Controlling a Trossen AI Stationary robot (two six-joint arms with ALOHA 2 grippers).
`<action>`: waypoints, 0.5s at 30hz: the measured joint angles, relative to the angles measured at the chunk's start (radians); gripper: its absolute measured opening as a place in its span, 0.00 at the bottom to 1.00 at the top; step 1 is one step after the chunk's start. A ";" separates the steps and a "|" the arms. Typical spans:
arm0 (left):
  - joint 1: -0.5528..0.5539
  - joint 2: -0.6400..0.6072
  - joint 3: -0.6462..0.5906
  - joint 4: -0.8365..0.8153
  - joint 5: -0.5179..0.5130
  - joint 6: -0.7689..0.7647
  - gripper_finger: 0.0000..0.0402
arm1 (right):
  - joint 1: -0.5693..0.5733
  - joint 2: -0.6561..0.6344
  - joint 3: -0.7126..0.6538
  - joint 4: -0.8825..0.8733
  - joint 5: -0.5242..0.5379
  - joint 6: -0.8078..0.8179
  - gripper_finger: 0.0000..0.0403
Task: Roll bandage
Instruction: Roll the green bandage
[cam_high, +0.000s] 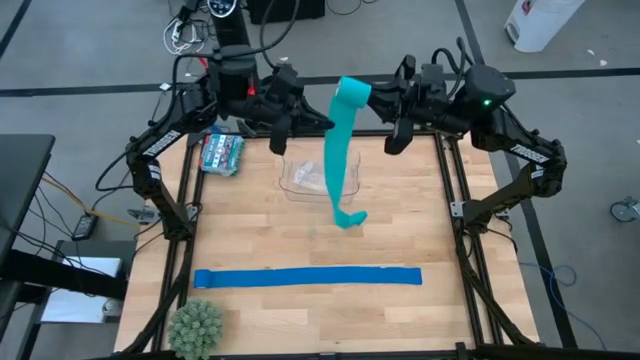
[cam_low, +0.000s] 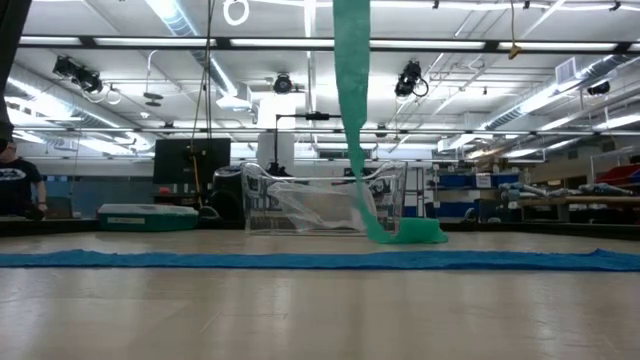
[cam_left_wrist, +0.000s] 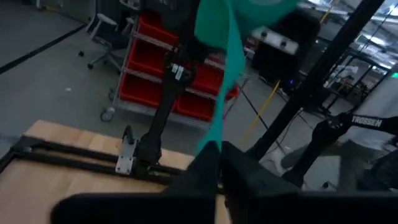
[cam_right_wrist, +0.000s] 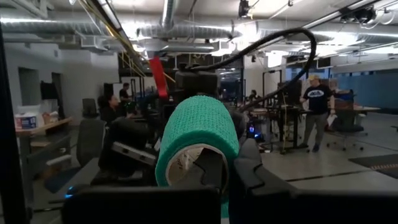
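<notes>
Above the table, both pincers (cam_high: 372, 98) (cam_high: 325, 122) raised, clamped on the bandage (cam_high: 338, 160).

A blue strip (cam_high: 308, 277), clear container (cam_high: 300, 180), green spiky ball (cam_high: 196, 327) and packet (cam_high: 222, 153) lie on the table (cam_high: 400, 220).

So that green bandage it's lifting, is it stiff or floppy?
Probably floppy: the teal bandage hangs limp from its rolled end, held in the right tool, and its tail crumples on the table. It seems light and stretchy, so it would likely sway or snag rather than slide.
</notes>
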 joint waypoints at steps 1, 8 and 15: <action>0.000 0.000 0.000 0.000 -0.004 -0.002 0.03 | 0.000 0.000 0.000 -0.001 0.001 0.000 0.00; -0.002 0.000 0.000 0.000 0.100 -0.086 0.01 | -0.004 -0.019 0.000 -0.110 0.113 -0.069 0.00; -0.036 -0.002 0.000 0.000 0.130 -0.145 0.01 | -0.049 -0.035 0.000 -0.217 0.173 -0.116 0.00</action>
